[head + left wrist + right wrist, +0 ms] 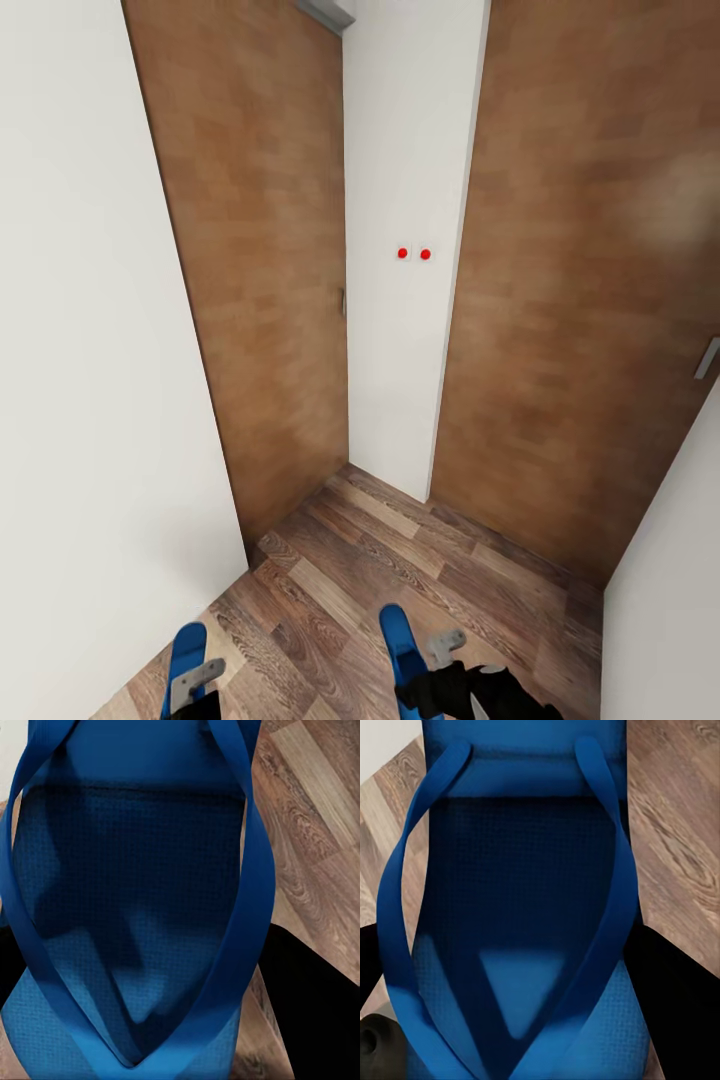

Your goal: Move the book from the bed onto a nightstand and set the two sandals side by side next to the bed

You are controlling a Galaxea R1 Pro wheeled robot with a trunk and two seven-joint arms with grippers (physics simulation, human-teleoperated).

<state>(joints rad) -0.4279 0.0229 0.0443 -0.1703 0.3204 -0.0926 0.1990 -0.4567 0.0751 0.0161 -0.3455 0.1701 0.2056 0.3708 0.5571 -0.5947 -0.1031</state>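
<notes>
At the lower left of the head view, the left tool [200,690] holds a blue sandal [186,655] with its tip poking up. In the left wrist view that sandal [127,945] is right up close, straps looping over the sole, so the tool looks closed on it — though the fingers themselves are hidden.

In the middle stand two brown wooden doors [260,270] with a white wall strip [405,300] between them, bearing two red dots [413,254]. The wood floor [400,560] runs up to them.

At the lower right, the right tool [450,680] carries the other blue sandal [402,645], and again it looks gripped tight.

Both sandals ride low and close to the body, likely so they stay safe on the way. This looks like a hallway corner — the bed, book and nightstand must be elsewhere.
</notes>
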